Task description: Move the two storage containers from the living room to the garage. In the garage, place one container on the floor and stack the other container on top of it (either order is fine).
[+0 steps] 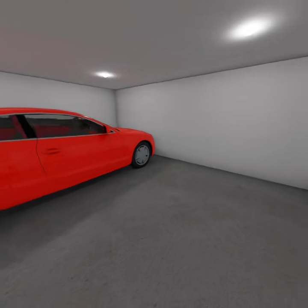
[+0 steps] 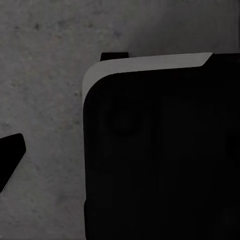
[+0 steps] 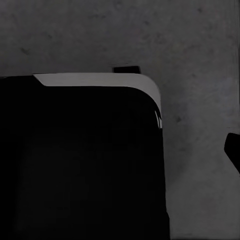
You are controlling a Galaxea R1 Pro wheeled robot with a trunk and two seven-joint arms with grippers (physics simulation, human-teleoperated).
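Observation:
I am in the garage, a bare room with pale grey walls (image 1: 231,128) and a dark grey concrete floor (image 1: 179,239). The two storage containers are out of view. Both wrist views look down at the mottled floor (image 2: 45,75) (image 3: 200,50) beside my own black base (image 2: 160,160) (image 3: 80,160). A dark tip that may be a left fingertip (image 2: 10,155) pokes in at one edge of the left wrist view. A similar dark tip (image 3: 233,150) sits at the edge of the right wrist view. Nothing is seen held.
A red car (image 1: 64,158) is parked along the left wall, its nose toward the far corner. Open concrete stretches from the car to the right wall. Two ceiling lights glow overhead.

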